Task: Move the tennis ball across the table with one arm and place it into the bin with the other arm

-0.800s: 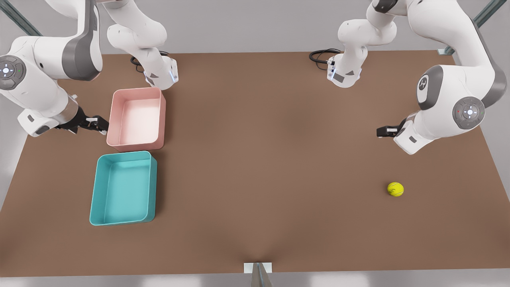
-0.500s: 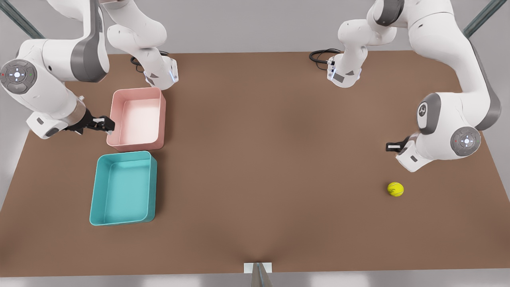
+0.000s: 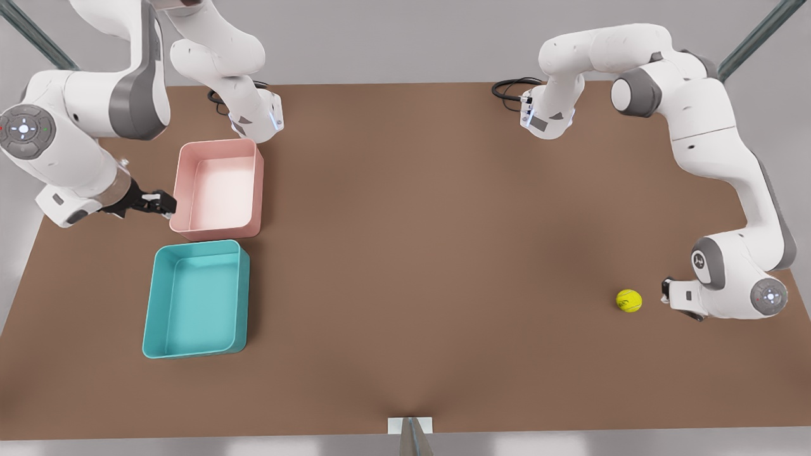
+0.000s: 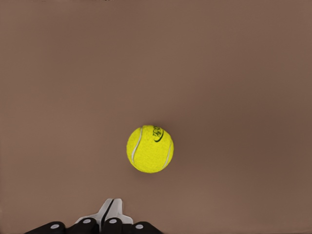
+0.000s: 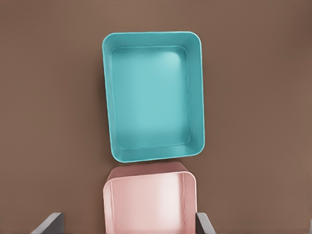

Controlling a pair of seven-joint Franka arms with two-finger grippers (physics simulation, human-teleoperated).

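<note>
Brown matte table (image 3: 405, 266) spreads plain and flat under both arms, and you see pale grey floor or wall beyond its far edge, with dark metal struts (image 3: 754, 35) at the upper corners of the front view. A black cable (image 3: 510, 88) coils by one arm base at the far edge.

Your tennis ball (image 3: 629, 300) sits on the bare table near the front view's right, well apart from both trays. The left tool (image 3: 665, 290) is low beside it, just on the ball's right in the front view, not touching; in the left wrist view the ball (image 4: 150, 149) lies ahead of the fingertips (image 4: 113, 210), which are pressed together with almost no gap.

The teal bin (image 3: 196, 299) rests near the front view's left, and the pink tray (image 3: 218, 189) stands just behind it, their short walls nearly meeting. The right tool (image 3: 166, 204) waits at the pink tray's left wall in the front view; in the right wrist view its fingers (image 5: 48, 223) stand wide apart, astride the pink tray (image 5: 150, 202), with the bin (image 5: 152, 95) beyond
</note>
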